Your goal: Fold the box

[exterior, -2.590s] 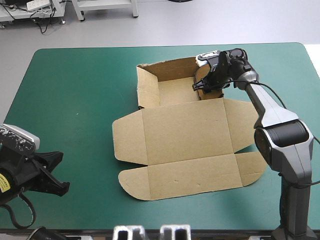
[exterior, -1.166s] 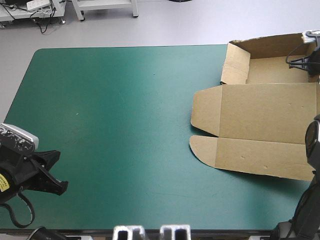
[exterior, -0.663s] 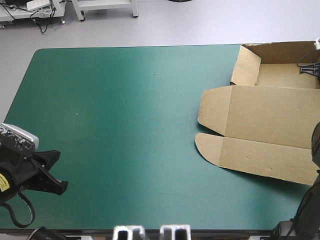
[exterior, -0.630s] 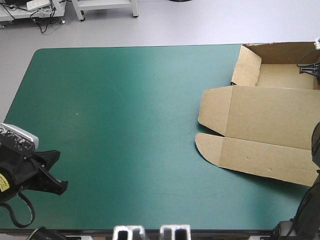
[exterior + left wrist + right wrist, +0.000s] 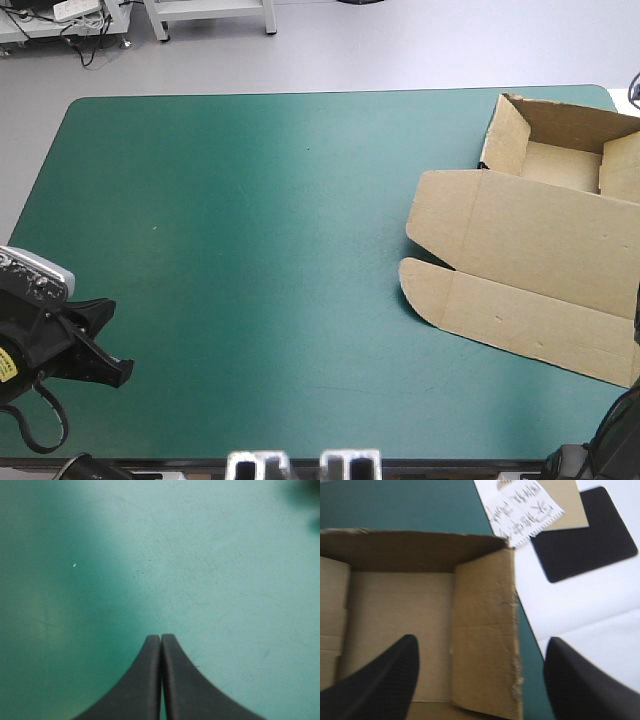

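The brown box (image 5: 530, 250) lies at the table's right edge. Its tray (image 5: 560, 140) with raised walls is at the far right, and the lid panels lie flat toward the front. My right gripper (image 5: 481, 639) is out of the high view. In the right wrist view it hovers open above the tray (image 5: 400, 625), one finger (image 5: 385, 680) over the tray floor, the other (image 5: 580, 680) beyond the torn side wall (image 5: 485, 630). My left gripper (image 5: 95, 350) sits at the front left corner. In the left wrist view it (image 5: 161, 639) is shut over the teal-green cover, holding nothing.
Past the table's right edge is a white surface (image 5: 580, 610). On it lie a printed paper slip (image 5: 525, 510) and a black pad (image 5: 585, 535). The box's right side runs out of the high view.
The box slid from the table's middle to the right edge, with my right gripper at its tray's right wall. That gripper has left the high view and now stands open. The left arm stayed put.
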Controlling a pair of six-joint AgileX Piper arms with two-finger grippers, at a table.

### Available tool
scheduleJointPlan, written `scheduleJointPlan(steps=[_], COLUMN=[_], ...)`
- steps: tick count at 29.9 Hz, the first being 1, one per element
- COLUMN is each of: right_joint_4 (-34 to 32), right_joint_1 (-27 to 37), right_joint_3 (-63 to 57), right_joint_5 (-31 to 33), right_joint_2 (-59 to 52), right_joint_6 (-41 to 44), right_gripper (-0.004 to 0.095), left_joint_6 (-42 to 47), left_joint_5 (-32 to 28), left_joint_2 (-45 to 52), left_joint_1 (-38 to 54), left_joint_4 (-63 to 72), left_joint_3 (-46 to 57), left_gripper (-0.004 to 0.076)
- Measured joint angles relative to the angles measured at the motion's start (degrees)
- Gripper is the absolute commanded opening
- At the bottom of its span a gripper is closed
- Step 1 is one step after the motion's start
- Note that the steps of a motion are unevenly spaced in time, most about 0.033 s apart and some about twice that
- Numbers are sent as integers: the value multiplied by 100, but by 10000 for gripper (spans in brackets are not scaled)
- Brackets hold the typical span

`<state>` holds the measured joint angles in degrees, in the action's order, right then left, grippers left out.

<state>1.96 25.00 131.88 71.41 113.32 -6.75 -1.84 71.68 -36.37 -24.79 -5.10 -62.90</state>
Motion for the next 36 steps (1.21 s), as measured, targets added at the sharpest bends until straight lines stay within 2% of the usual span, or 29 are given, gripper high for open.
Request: scheduleJointPlan(steps=[4,7,12,17,25,29,36], right_joint_4=[1161,2008,2432,2314,1254,1124,731], right_joint_1=[-6,-134,-790,-1925,-3711,-4083,-4129], right_joint_3=[47,52,54,54,-409,-1518,-4104], right_joint_5=[0,0,-6,-6,-6,0,-6], right_joint_2=[-370,-559,-749,-841,-1158,-1626,-2832], right_joint_6=[-394,-865,-1158,-1158,-1178,-1216,-1218], right_gripper=[-13,-15,-23,-24,-23,-24,-23], left_joint_6=[0,0,0,0,0,0,0], left_joint_5=[0,-5,-5,-5,-5,-40,-613], left_joint_2=[0,0,0,0,-138,-207,-315], left_joint_1=[0,0,0,0,0,0,0], left_joint_4=[-30,-101,-121,-121,-129,-131,-99], left_joint_3=[0,0,0,5,154,501,1010], left_gripper=[-10,-10,-10,-10,-10,-10,-10])
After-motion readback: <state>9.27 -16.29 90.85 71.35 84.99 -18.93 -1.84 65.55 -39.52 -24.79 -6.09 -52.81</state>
